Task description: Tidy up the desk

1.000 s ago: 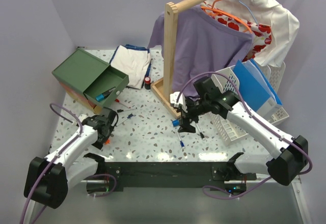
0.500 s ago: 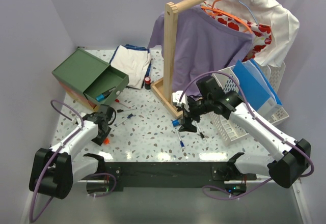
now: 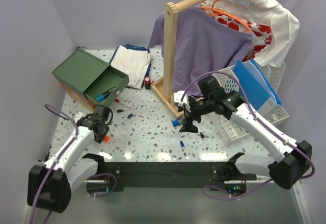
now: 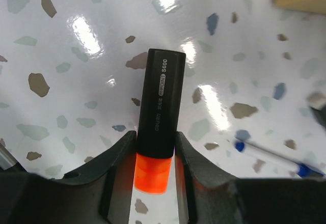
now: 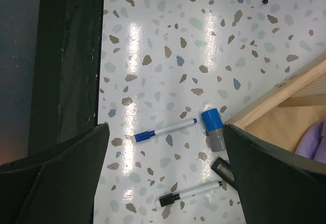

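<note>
The desk [image 3: 147, 132] is a glossy white speckled top strewn with pens. A black highlighter with an orange end [image 4: 158, 102] is held just above it near the left front; its orange end [image 3: 106, 139] shows from above. My left gripper [image 4: 155, 142] is low over it, both fingers pressed against the highlighter near its orange end. My right gripper [image 3: 187, 124] hangs open above the desk's middle. Under it lie a blue-capped marker [image 5: 165, 131], a black-capped marker [image 5: 191, 193] and a blue-topped grey cylinder [image 5: 214, 130]; none touches its fingers.
A green drawer box [image 3: 86, 74] with its drawer pulled out stands at the back left, a folded white cloth [image 3: 130, 63] beside it. A wooden clothes rack [image 3: 173, 56] with hanging shirts and a white basket [image 3: 239, 107] holding a blue folder fill the right. The black rail [image 3: 163, 170] runs along the front.
The left gripper has barely moved, and its jaws have narrowed onto the highlighter. The right arm has barely moved.
</note>
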`<state>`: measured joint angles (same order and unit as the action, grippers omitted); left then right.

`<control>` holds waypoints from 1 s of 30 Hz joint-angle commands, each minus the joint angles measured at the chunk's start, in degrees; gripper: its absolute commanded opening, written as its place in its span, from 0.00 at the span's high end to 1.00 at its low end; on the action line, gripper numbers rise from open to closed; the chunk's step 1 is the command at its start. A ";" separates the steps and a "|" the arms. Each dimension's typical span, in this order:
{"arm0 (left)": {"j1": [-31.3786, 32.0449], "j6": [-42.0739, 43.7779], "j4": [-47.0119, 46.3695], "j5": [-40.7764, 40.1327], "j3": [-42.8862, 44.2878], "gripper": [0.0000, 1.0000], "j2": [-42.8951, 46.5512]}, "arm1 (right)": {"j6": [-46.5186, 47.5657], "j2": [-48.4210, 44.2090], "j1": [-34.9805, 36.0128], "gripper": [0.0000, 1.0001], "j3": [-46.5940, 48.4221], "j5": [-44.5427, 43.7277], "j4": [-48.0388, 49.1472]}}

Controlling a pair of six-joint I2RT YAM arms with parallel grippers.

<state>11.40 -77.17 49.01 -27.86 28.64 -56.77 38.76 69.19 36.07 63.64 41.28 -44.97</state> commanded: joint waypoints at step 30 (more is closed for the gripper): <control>-0.41 79.97 -13.24 22.67 41.05 0.98 -3.42 | 3.25 2.53 -2.32 0.01 1.32 2.84 -1.79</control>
<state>11.27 -7.92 41.17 -7.68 66.52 -56.77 40.73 71.13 34.35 63.64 41.80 -46.46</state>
